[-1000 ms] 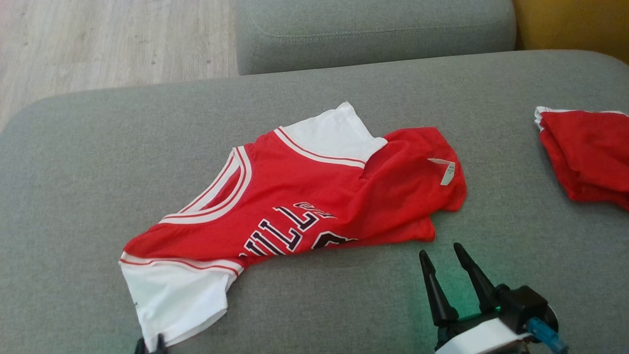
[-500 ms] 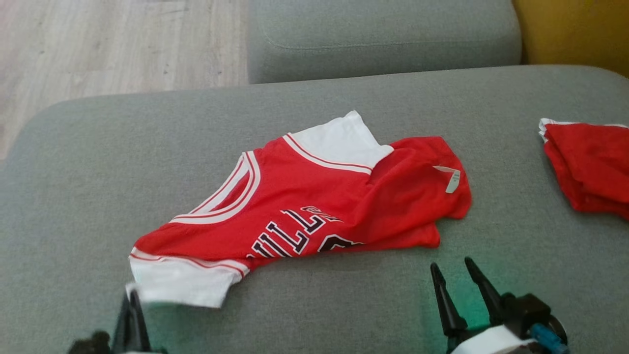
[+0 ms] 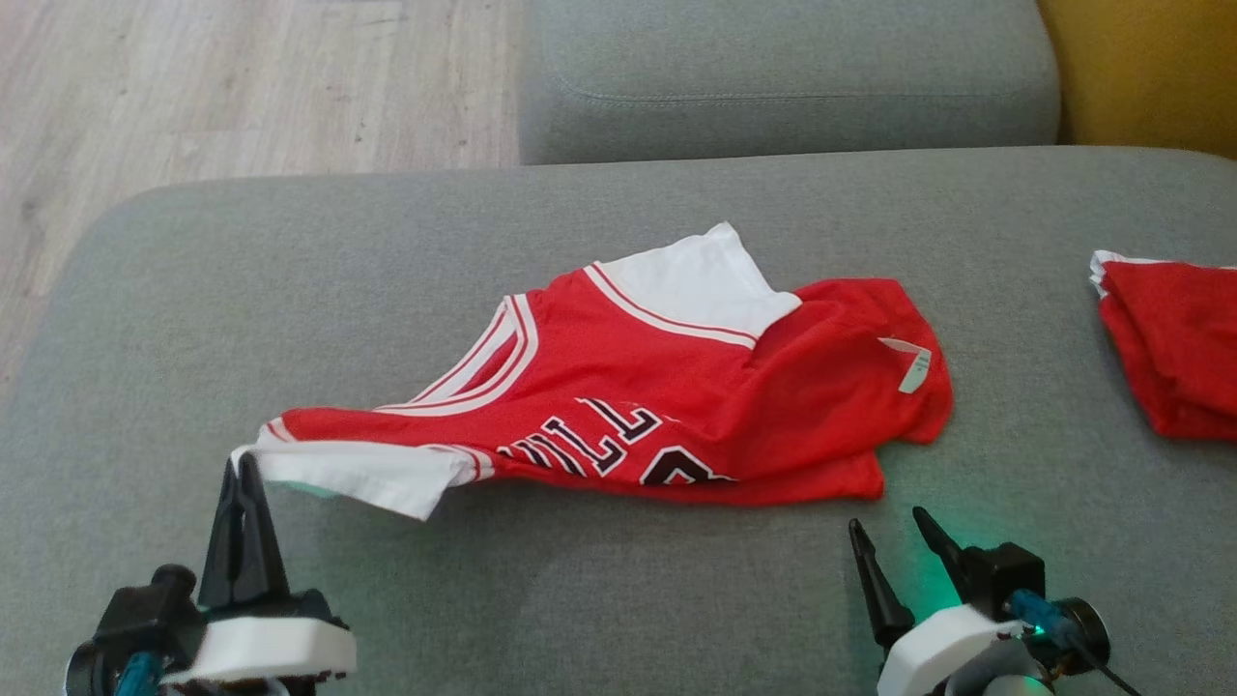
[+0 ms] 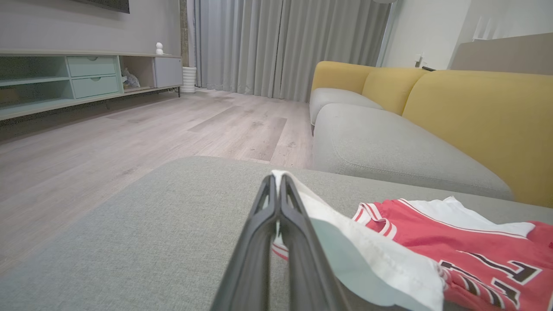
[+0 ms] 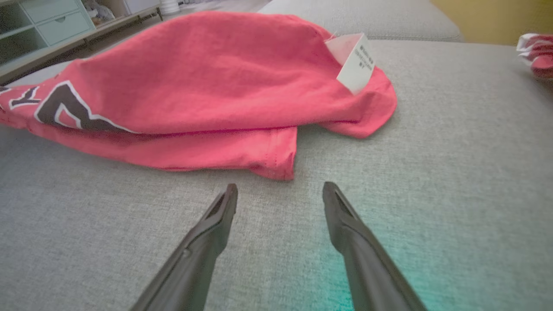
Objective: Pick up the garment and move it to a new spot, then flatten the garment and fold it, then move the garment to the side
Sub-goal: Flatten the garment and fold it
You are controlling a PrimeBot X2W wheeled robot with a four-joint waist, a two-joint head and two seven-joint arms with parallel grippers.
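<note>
Left gripper: fingers pressed together, pinching the outer edge of the garment's white sleeve. The pinched edge is raised off the grey cushion, with a shadow under the sleeve.

Right gripper: fingers spread, nothing between them. The tips are near the garment's red hem but apart from it. A green glow lies on the cushion beside this gripper.

Garment: red jersey with white short sleeves. Red-and-white striped trim runs round the neckline and along the sleeve seams. Dark letters outlined in white cross the chest and are partly tucked into a fold. The body is rumpled and the hem end is doubled over itself. A white label sticks out at that end. The garment lies across the middle of the cushion, sleeve end toward the left gripper and hem end toward the right gripper.

View differences:
- The left wrist view looks along the shut fingers, and the sleeve cloth drapes over one finger. Beyond are a wooden floor, a low cabinet, grey curtains and a yellow sofa back.
- The right wrist view gives the hem stitching and the print on the label, too small to read.
- The head view takes in both grippers. It also shows a second red garment at the cushion's right edge, well apart from the jersey.
</note>
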